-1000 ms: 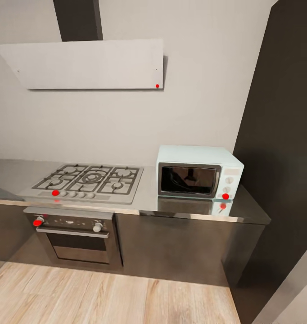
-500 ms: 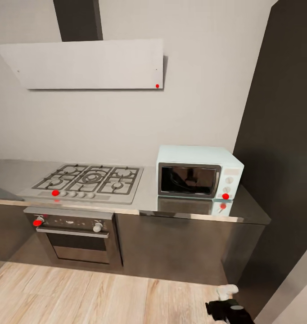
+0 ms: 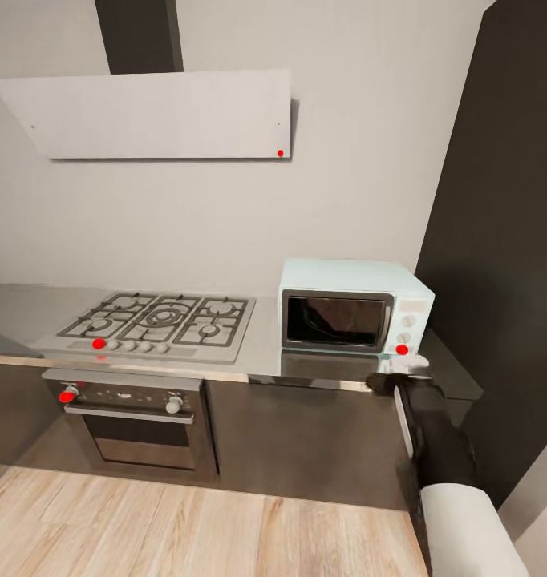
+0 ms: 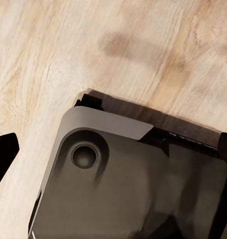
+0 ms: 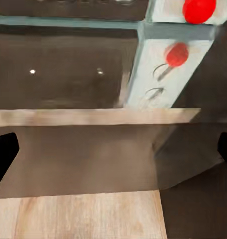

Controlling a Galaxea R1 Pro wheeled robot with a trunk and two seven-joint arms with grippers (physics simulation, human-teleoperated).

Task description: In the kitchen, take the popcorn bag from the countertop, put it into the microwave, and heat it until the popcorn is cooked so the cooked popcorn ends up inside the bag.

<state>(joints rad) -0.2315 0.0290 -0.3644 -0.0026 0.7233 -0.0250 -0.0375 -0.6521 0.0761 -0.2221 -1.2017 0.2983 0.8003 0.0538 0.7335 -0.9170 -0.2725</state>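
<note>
Microwave (image 3: pixel 355 306) is noted at the right end of the countertop (image 3: pixel 265 353), just beside the gas hob (image 3: pixel 157 320) and below and to the right of the white hood (image 3: pixel 157 112). Its body is pale mint-white and boxy; the dark glass door is framed in steel and is seen shut, with two round knobs on the right panel and a red marker at its lower right corner. The popcorn bag is not made out on the stretch of worktop in the head view, so its place cannot be told for certain.

Right gripper (image 3: pixel 398 373) is seen raised at the counter's front edge, just below the microwave's knob panel, on the end of the dark right arm (image 3: pixel 434 437). In the right wrist view the counter edge (image 5: pixel 93 117) and the knob panel reflected in the steel are faced, with a dark fingertip (image 5: pixel 3 159) at each side of the frame and nothing between them: the fingers are judged spread wide and empty.

In the left wrist view the wooden floor (image 4: pixel 93 50) and the robot's base (image 4: pixel 123 184) are looked down upon; a dark fingertip (image 4: pixel 1 159) is caught at each side edge, and that gripper is judged spread wide.

Step judged in hand: the reach towards the microwave, though what it is meant to do there cannot be told. The bag has yet to be located.
</note>
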